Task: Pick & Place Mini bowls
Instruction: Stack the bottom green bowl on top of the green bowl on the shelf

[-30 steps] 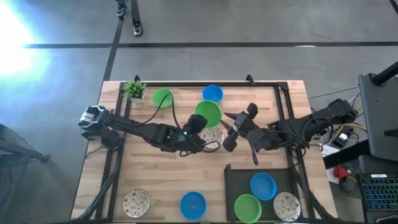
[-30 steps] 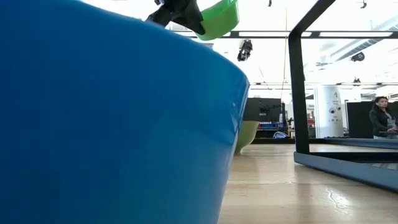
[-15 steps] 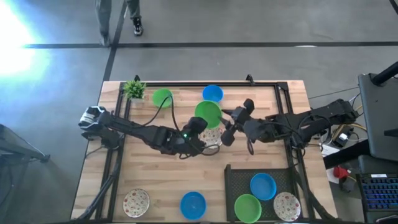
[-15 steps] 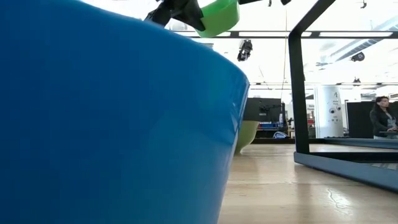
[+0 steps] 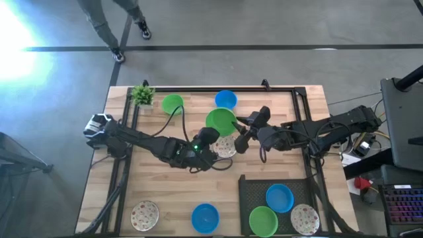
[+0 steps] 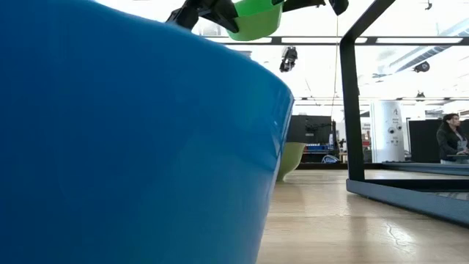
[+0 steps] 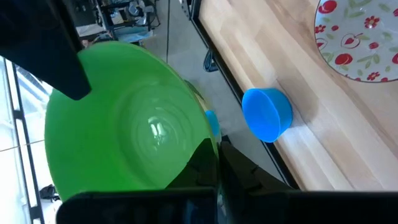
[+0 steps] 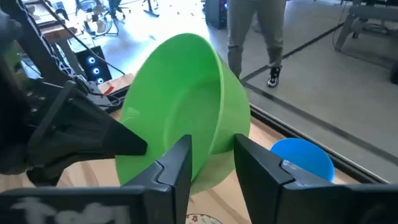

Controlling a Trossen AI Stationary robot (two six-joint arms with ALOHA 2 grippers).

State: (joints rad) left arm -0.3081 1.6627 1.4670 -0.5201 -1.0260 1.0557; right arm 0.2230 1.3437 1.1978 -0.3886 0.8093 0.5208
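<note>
A green mini bowl (image 5: 220, 121) hangs in the air over the table's middle, above a speckled bowl (image 5: 227, 147). My left gripper (image 5: 211, 133) is shut on the green bowl's near-left rim. My right gripper (image 8: 212, 149) comes from the right and is open. One of its fingers (image 8: 179, 163) stands inside the bowl's right rim and the other (image 8: 261, 167) outside; I cannot tell whether they touch it. Another green bowl (image 5: 172, 103) and a blue one (image 5: 226, 99) rest on their bases near the far edge. My left gripper holds the green bowl by its rim (image 7: 200, 144), on the bowl's near-left side. It comes slanting up from the table's left. Its own fingers cover the place of contact in the left wrist view. The bowl is lifted clear (image 6: 256, 16), its mouth roughly upward.
A black tray (image 5: 251, 188) at the near right holds a blue (image 5: 279, 197), a green (image 5: 263, 220) and a speckled bowl (image 5: 305, 219). A speckled bowl (image 5: 145, 214) and a blue one (image 5: 205, 217) sit near the front edge. A potted plant (image 5: 142, 94) stands far left. A person walks beyond the far edge.
My right gripper has moved only slightly, beside the raised green bowl, and rolled somewhat. Its fingers have narrowed and now stand on either side of the bowl's right rim. The bowl stays lifted in my left gripper.
</note>
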